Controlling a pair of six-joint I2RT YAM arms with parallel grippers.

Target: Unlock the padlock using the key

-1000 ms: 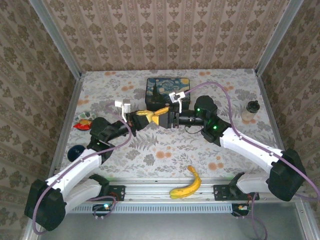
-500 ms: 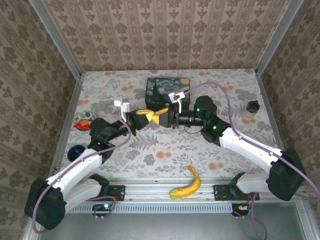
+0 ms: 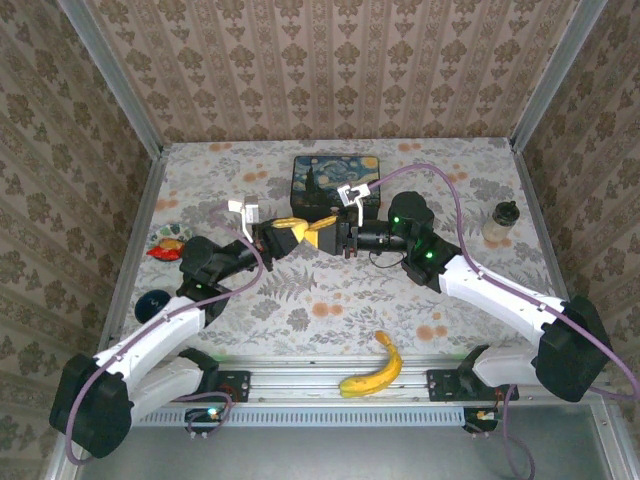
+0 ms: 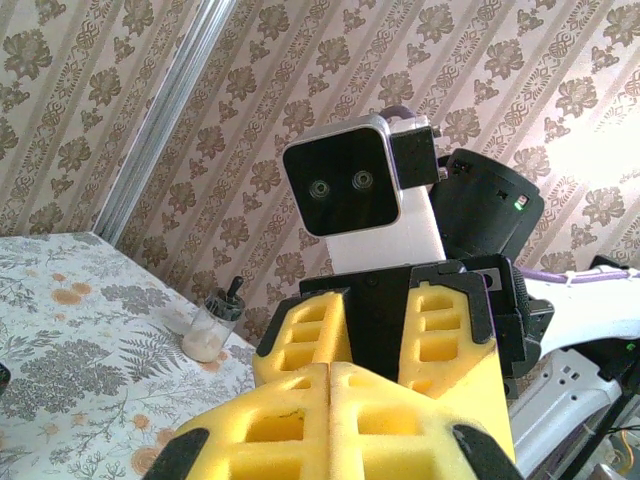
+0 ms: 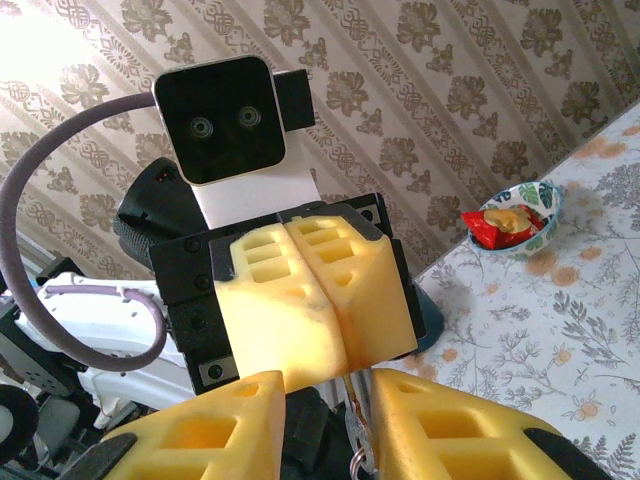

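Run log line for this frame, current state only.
left gripper: pads together, tip to tip with right | right gripper: gap between fingers, grip unclear | held item: cannot tell

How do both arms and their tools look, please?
The left arm and right arm have white links, black joints and a purple cable each. The left tool and right tool carry yellow pads with hollows and a white camera box. Green lights glow on the right arm.
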